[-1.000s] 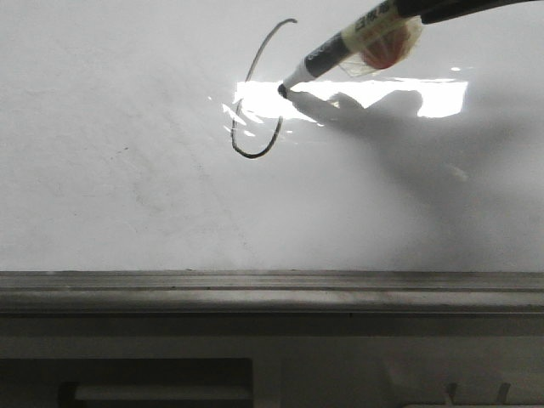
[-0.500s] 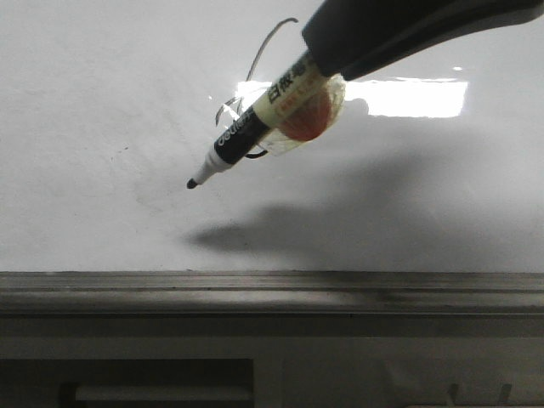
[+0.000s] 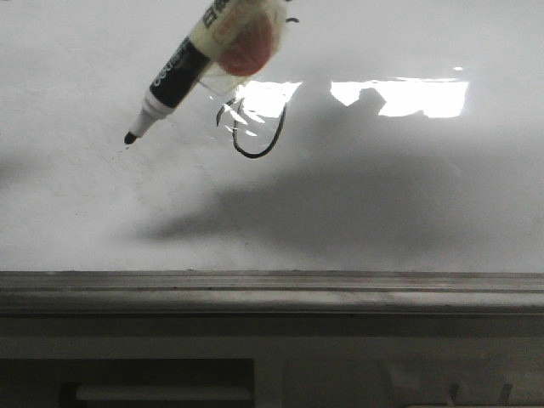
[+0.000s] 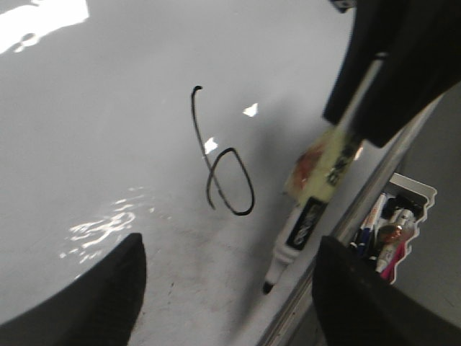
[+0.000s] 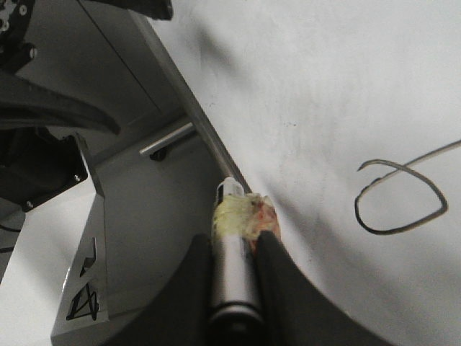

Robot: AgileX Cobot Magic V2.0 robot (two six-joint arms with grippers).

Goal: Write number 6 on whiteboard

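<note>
The number 6 (image 3: pixel 274 143) is a thin black line on the whiteboard (image 3: pixel 408 204); its top is hidden behind the marker (image 3: pixel 181 75). The whole 6 shows in the left wrist view (image 4: pixel 214 167), and its loop in the right wrist view (image 5: pixel 400 170). My right gripper (image 5: pixel 241 241) is shut on the marker's barrel (image 5: pixel 234 270), which has yellow and orange tape wrapped round it. The marker's black tip (image 3: pixel 130 137) hangs left of the 6, clear of the board, with its shadow below. My left gripper (image 4: pixel 230 295) is open and empty above the board, near the marker (image 4: pixel 302 223).
The board's grey metal bottom rail (image 3: pixel 272 291) runs across the front. A white tray of pens (image 4: pixel 395 229) sits beyond the rail. The right arm (image 4: pixel 403 65) hangs close to my left gripper. Dark parts of the left arm (image 5: pixel 43 108) show beyond the rail.
The marker tip was on the board at the loop one second ago. It has lifted off and swung down, then left and up, and now covers the top of the 6.
</note>
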